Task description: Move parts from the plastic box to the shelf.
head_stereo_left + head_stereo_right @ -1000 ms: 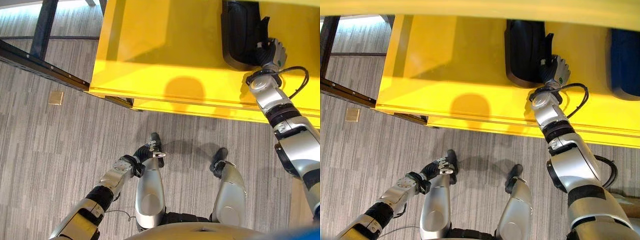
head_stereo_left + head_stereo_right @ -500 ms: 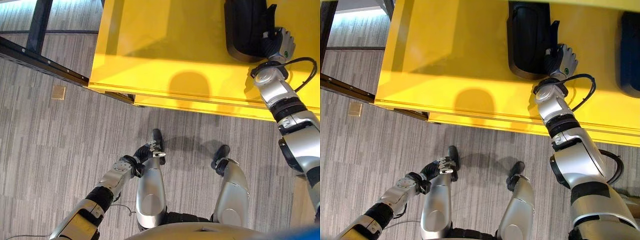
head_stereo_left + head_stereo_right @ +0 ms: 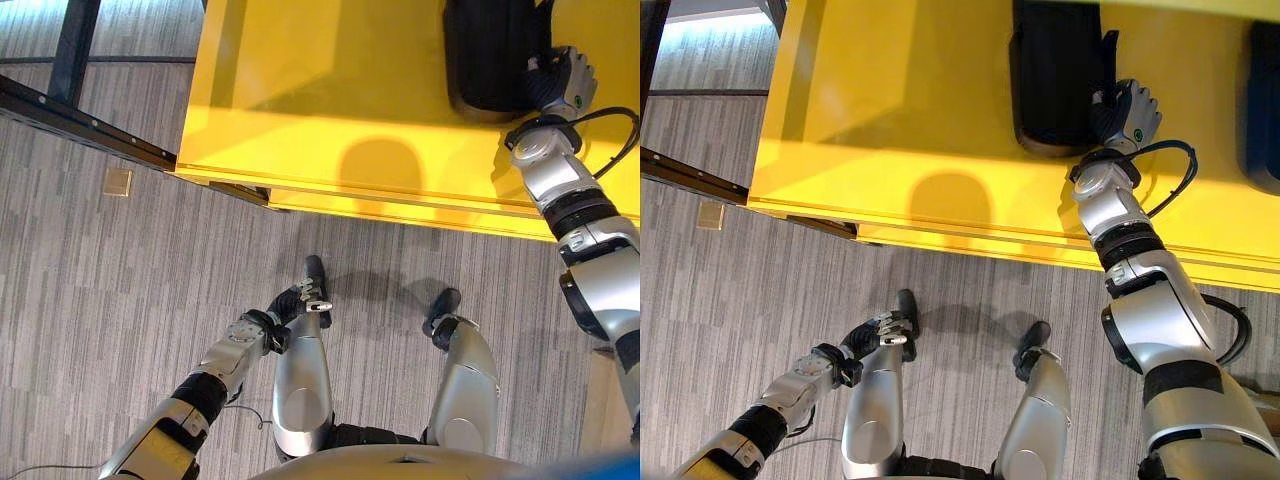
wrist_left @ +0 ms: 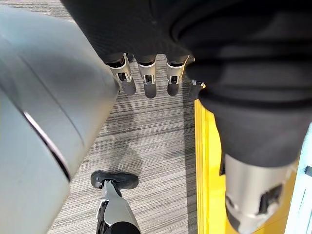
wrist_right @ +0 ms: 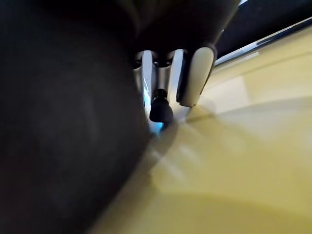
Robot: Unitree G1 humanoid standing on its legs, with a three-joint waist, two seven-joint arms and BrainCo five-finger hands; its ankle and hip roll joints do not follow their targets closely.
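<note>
Shelf (image 3: 330,90) in bright yellow, seen from above, with grey floor (image 3: 120,300) below it. One black part (image 3: 1055,70), long with rounded ends, lies flat on the shelf. My right hand (image 3: 1128,108) is touching the part's near right corner.

Compared with a second ago, the right hand and the part both sit a little deeper on the shelf, farther from its front edge. I take that to mean the part is being seated in its place, so this placement looks nearly finished. The right hand grips the part, its fingers just starting to open.

My left hand (image 3: 300,300) hangs low beside the body, relaxed and holding nothing.

For containers, the shelf carries the black part and, well apart to the right, a dark blue item (image 3: 1265,100) cut off by the frame edge. I cannot tell what that item is, or whether anything is in it.
</note>
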